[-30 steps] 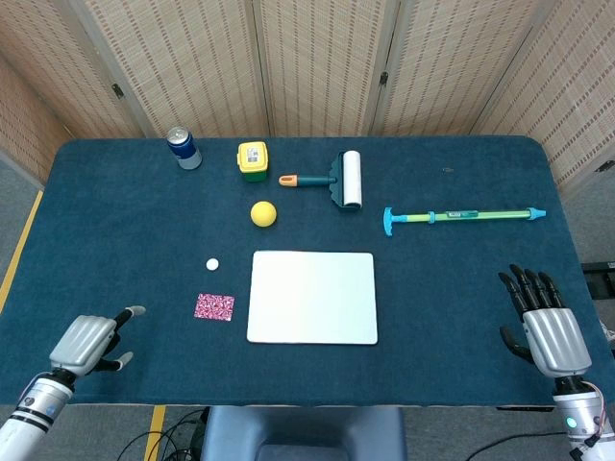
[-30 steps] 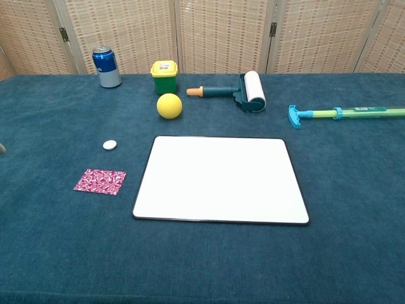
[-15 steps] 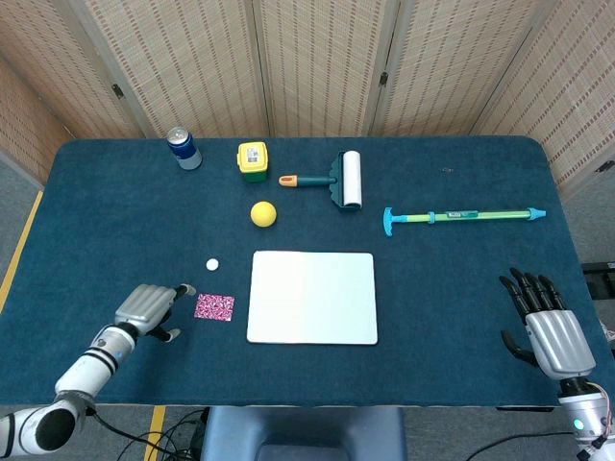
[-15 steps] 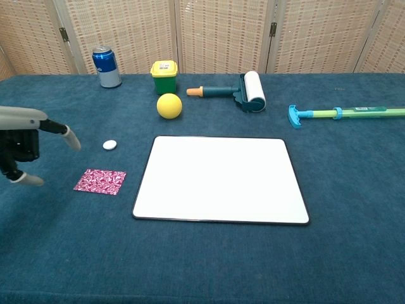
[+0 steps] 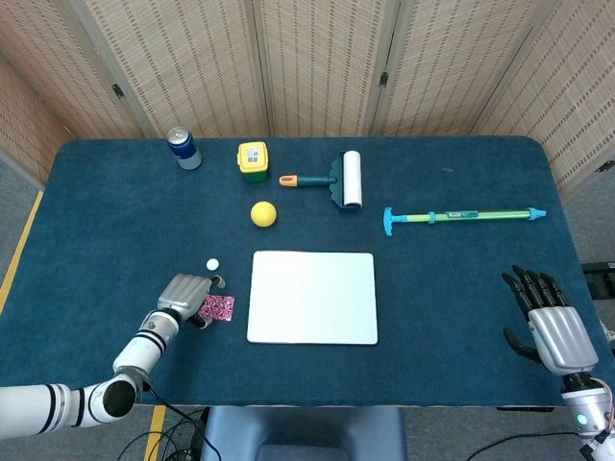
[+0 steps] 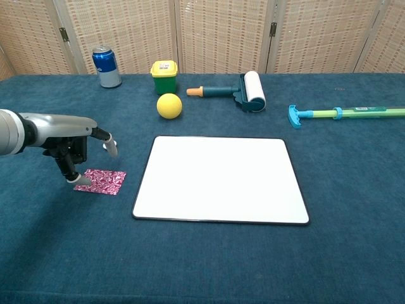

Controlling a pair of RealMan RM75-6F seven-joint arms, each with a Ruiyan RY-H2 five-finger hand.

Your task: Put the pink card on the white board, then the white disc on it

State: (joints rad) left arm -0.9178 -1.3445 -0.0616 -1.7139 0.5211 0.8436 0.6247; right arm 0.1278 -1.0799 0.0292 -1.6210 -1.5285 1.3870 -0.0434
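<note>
The pink patterned card lies flat on the blue table, just left of the white board. The small white disc sits a little beyond the card; in the chest view a finger of my left hand covers it. My left hand hovers over the card's left edge with fingers apart, holding nothing, and one fingertip comes down at the card's left corner. My right hand hovers over the table's front right, fingers spread and empty, seen only in the head view.
A yellow ball lies beyond the board. Along the back stand a blue can, a yellow-green box and a lint roller. A green-blue stick tool lies at the right.
My left hand has travelled from the table's front left corner rightward and forward to the pink card's left edge. The right hand, card, disc and board stay put.
</note>
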